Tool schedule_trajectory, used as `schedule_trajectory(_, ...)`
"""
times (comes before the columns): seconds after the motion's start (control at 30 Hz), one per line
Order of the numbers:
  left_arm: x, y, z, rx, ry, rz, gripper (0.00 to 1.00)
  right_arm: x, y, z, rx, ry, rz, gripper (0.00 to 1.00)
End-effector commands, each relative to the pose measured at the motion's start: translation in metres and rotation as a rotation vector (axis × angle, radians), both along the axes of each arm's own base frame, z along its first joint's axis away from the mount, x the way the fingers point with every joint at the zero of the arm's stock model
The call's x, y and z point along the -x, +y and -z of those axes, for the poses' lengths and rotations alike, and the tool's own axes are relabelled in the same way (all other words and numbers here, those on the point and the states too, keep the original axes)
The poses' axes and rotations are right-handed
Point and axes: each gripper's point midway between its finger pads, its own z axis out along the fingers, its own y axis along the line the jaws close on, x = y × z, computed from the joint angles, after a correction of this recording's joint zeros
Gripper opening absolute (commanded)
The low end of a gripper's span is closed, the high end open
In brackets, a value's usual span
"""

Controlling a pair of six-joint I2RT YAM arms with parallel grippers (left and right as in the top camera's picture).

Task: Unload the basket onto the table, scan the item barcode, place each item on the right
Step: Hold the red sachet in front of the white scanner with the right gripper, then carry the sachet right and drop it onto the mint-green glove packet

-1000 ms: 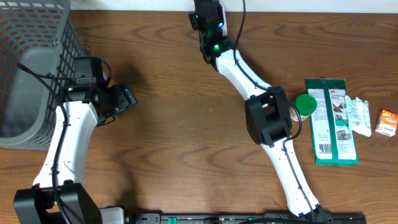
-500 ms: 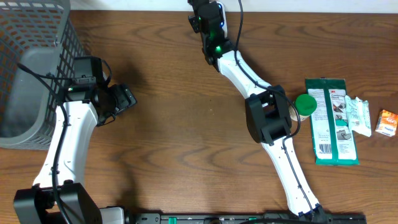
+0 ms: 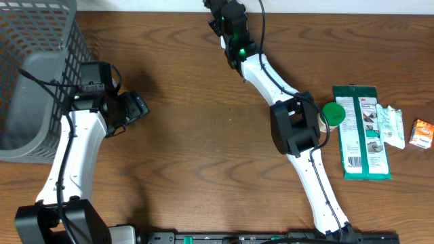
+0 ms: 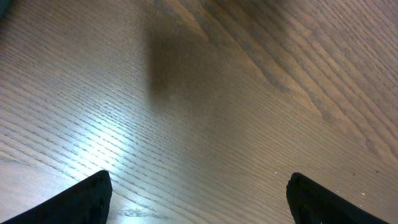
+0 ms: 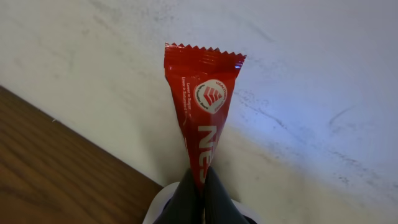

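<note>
Up at the far edge of the surface (image 3: 176, 81), the right gripper (image 5: 199, 182) was clamped shut on a red snack packet (image 5: 203, 106), which stuck out toward the white wall (image 5: 323, 74). It looked light, floppy and probably slick, so pinching its body seemed smartest. The left gripper (image 3: 137, 106) hung wide open, holding nothing.
</note>
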Motion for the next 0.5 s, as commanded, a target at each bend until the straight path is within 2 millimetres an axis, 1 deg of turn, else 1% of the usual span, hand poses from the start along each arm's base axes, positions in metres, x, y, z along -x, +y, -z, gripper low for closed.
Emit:
schedule_trajectory(0.0,0.004,-0.001,0.002,0.008,0.008,0.004,0.88,-0.001,0.002,0.012,0.014,0.013,-0.024,0.01)
schedule_trajectory(0.07,0.004,-0.001,0.002,0.008,0.008,0.004,0.88,-0.002,0.002,0.008,-0.020,0.004,-0.018,0.01)
schedule_trajectory(0.13,0.004,-0.001,0.002,0.008,0.008,0.004,0.88,-0.003,0.002,-0.006,-0.067,-0.028,-0.008,0.01)
schedule_trajectory(0.23,0.004,-0.001,0.002,0.008,0.008,0.004,0.88,0.002,0.002,-0.067,-0.152,-0.084,-0.008,0.01)
schedule_trajectory(0.27,0.004,-0.001,0.002,0.008,0.007,0.004,0.88,0.008,0.001,-0.096,-0.185,-0.083,-0.014,0.01)
schedule_trajectory(0.3,0.004,-0.001,0.002,0.008,0.008,0.004,0.88,0.019,-0.002,-0.129,-0.222,-0.060,-0.018,0.01)
schedule_trajectory(0.33,0.004,-0.001,0.002,0.008,0.008,0.004,0.88,0.027,-0.005,-0.146,-0.238,-0.045,-0.014,0.01)
schedule_trajectory(0.37,0.004,-0.001,0.002,0.008,0.008,0.004,0.88,0.039,-0.011,-0.169,-0.256,-0.016,-0.006,0.01)
schedule_trajectory(0.4,0.004,-0.001,0.002,0.008,0.007,0.004,0.88,0.056,-0.021,-0.194,-0.258,0.024,0.004,0.01)
schedule_trajectory(0.43,0.004,-0.001,0.002,0.008,0.008,0.004,0.88,0.069,-0.027,-0.209,-0.247,0.051,0.009,0.01)
schedule_trajectory(0.47,0.004,-0.001,0.002,0.008,0.008,0.004,0.88,0.094,-0.041,-0.231,-0.223,0.097,0.022,0.01)
